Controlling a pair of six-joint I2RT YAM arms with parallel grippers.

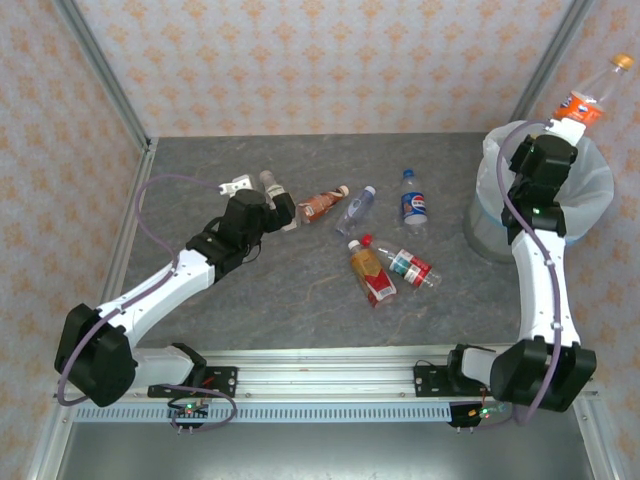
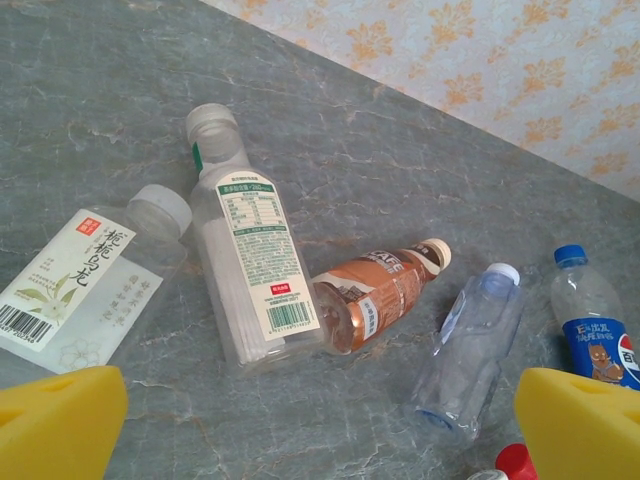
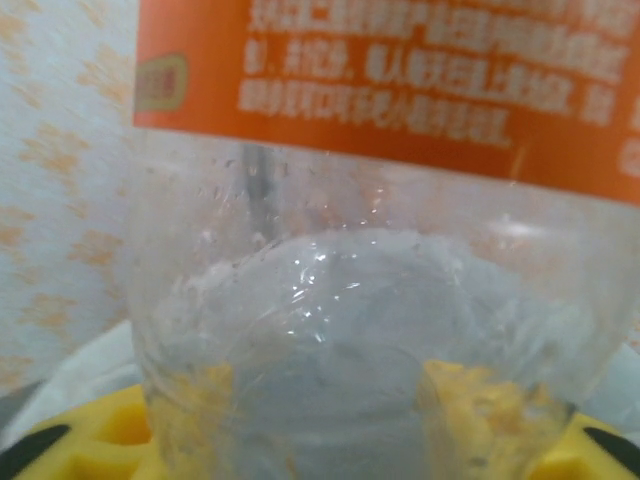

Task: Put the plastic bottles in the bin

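Right jaws around orange-label bottle

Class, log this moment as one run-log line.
left end effector: open over lying bottles | right end effector: holding orange-label bottle over bin

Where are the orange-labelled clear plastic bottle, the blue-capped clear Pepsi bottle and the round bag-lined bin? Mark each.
Orange-labelled clear plastic bottle (image 1: pixel 582 104): top view, on its orange label.
Blue-capped clear Pepsi bottle (image 1: pixel 414 206): top view, on its blue label.
Round bag-lined bin (image 1: pixel 598 182): top view, on its white bag wall.
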